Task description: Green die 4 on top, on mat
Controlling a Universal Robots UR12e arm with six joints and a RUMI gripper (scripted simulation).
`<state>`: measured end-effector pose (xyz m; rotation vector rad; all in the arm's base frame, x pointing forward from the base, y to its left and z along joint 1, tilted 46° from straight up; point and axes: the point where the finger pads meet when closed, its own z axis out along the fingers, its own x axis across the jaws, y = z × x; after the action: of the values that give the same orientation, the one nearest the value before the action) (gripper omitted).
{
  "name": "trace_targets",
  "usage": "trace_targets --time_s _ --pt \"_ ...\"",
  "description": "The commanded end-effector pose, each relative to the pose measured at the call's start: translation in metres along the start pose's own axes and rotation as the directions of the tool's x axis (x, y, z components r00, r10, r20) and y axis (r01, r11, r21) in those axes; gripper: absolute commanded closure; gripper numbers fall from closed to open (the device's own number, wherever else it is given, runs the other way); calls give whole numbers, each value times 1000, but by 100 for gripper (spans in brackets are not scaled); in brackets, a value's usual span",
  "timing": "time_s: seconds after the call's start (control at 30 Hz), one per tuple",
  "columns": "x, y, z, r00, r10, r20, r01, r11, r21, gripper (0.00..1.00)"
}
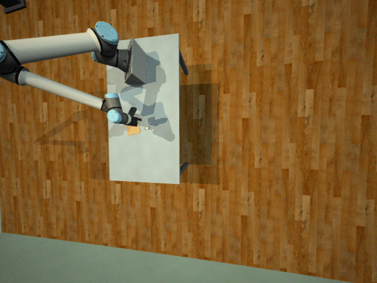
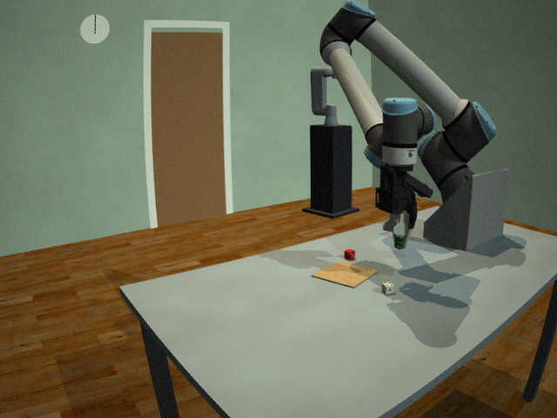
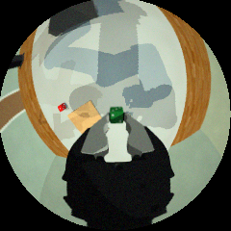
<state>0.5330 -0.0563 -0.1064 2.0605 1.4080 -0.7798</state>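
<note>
My gripper (image 2: 399,240) is shut on the green die (image 2: 398,243) and holds it above the table, behind the mat. In the wrist view the green die (image 3: 115,115) sits between the fingertips. The tan mat (image 2: 345,273) lies flat on the grey table; it also shows in the wrist view (image 3: 85,115) and from above (image 1: 133,130). A red die (image 2: 349,253) rests on the table just behind the mat, also in the wrist view (image 3: 62,107). A white die (image 2: 387,287) rests on the table right of the mat, also from above (image 1: 147,128).
The arm's grey base block (image 2: 467,211) stands at the back right of the table. A black pedestal (image 2: 330,168) stands on the floor behind the table. The table's left edge runs near the mat in the top view.
</note>
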Motion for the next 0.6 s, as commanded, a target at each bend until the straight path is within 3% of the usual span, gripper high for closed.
trace_targets --time_s 0.0,0.3,0.57 --pt "-2 2 -1 999 -33 -1 33 999 -1 94" --pt "-13 9 -1 984 -176 -1 176 984 -1 94" --pt "-28 20 -2 929 -370 -2 370 929 -2 94"
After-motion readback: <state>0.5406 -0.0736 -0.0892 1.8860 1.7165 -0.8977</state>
